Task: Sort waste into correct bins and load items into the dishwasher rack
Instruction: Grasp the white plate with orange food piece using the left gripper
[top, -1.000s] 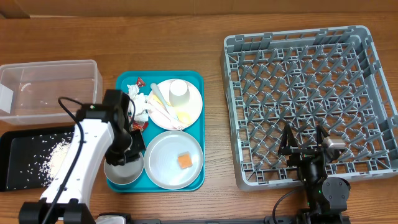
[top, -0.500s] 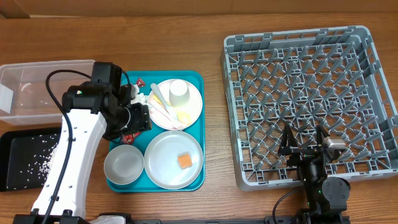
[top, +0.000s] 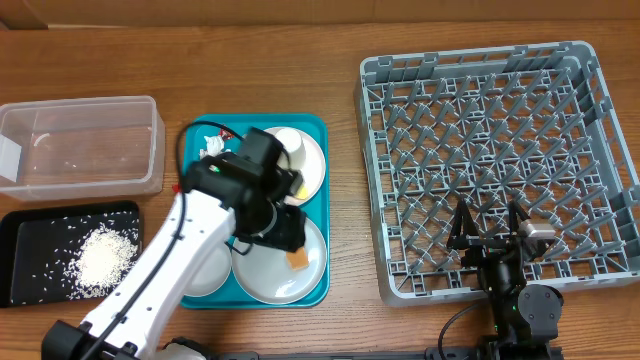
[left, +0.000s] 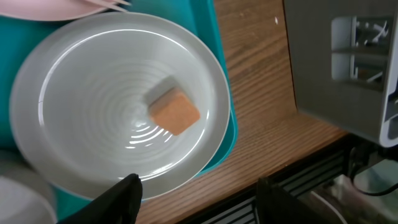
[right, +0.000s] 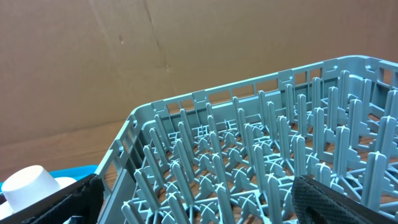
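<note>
A small orange food cube (left: 175, 112) lies on a round white plate (left: 93, 93) at the front of the teal tray (top: 317, 205). My left gripper (left: 199, 194) hangs open well above the plate, nothing between its fingers; from overhead the left gripper (top: 290, 238) sits beside the cube (top: 297, 260). The white bowl (top: 207, 272) is half hidden under the left arm. A white cup (top: 290, 146) stands on the pale pink plate (top: 312, 165). Rice (top: 100, 258) is piled in the black tray (top: 30, 240). My right gripper (right: 199, 205) stands open over the empty grey rack's (top: 500, 150) front edge.
The clear tub (top: 80, 140) stands at the back left with a few grains in it. A crumpled white napkin (top: 211, 149) lies at the teal tray's back left corner. Bare wood separates the teal tray from the rack.
My left gripper moved away from the white bowl, leaving it on the teal tray's front left. It opened and swung back, then right, to above the plate with the cube. The right arm stayed still.
</note>
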